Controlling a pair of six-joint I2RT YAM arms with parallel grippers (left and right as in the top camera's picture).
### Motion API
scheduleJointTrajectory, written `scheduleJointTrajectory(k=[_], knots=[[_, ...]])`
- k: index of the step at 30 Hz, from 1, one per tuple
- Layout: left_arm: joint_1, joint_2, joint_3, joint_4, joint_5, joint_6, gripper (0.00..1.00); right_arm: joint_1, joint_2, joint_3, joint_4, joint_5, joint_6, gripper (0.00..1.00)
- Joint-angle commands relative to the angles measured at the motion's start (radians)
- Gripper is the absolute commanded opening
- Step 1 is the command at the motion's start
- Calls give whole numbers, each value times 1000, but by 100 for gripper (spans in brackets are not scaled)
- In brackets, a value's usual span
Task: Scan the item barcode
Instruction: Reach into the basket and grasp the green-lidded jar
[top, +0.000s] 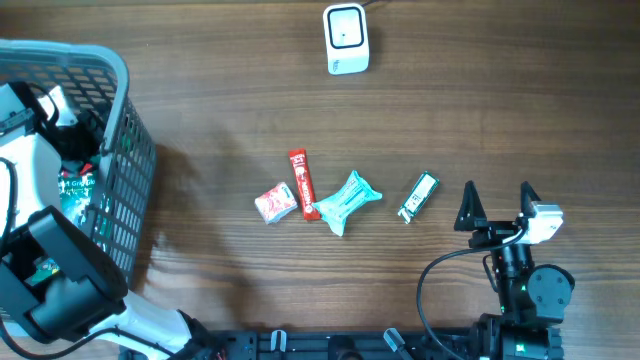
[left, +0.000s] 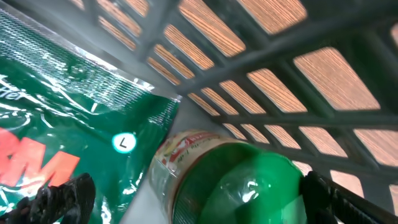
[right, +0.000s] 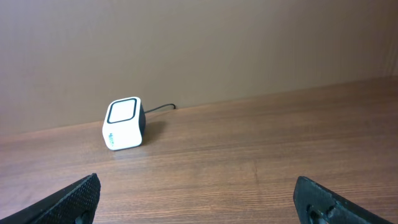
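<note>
Wood-grain table (top: 220, 90) carries a basket (top: 135, 180); inside, left fingers (left: 59, 196), apart, hover over a green-lidded jar (left: 242, 186), probably rigid and slick: grip its sides. Meanwhile the right fingers (right: 74, 199) stand apart, empty.

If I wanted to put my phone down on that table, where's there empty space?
Widest bare wood: between the scanner and the snack row, and right of the scanner beyond the right gripper. A narrower strip separates the basket from the red-white packet. Crowded: the snack row and inside the basket.

Four loose packets (top: 274, 203) (top: 301, 184) (top: 345, 202) (top: 419, 196), one scanner (top: 346, 38), one basket (top: 132, 170).
</note>
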Motion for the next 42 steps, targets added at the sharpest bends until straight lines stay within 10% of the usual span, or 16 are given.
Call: scheduleJointTrajectory(k=[1, 24, 27, 42], knots=[[6, 6, -16, -5, 55, 61, 100, 4, -4, -1, 6, 6, -18, 100], [5, 114, -16, -53, 43, 82, 97, 4, -4, -1, 6, 6, -18, 100], [6, 106, -7, -52, -65, 29, 80, 4, -4, -1, 6, 6, -18, 99], [7, -31, 24, -159, -341, -111, 75, 4, -4, -1, 6, 6, -18, 100]])
